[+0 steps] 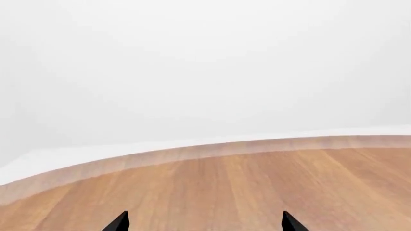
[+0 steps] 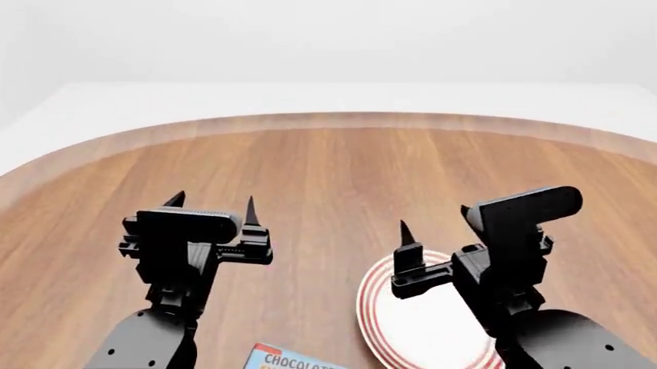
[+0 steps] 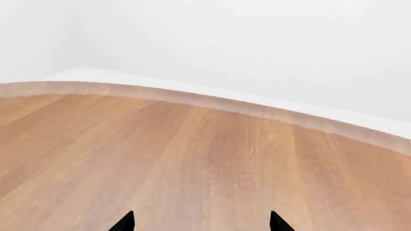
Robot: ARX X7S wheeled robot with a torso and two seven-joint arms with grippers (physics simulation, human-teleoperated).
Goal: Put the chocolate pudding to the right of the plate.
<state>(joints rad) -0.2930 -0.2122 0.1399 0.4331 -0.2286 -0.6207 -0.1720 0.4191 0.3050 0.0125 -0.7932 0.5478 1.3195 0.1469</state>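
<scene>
Wooden bench (image 2: 339, 177): chocolate pudding (image 2: 291, 359) lay at near edge, left of the plate (image 2: 421, 323). Left gripper (image 2: 212, 206) and right gripper (image 2: 436, 223) hovered, fingers apart, holding nothing.

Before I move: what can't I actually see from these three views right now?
- chocolate pudding: head view, cut off by the bottom edge; absent from both wrist views.
- plate: head view, right side hidden behind the right gripper and arm.
- Table right of the plate: hidden by that arm.
</scene>
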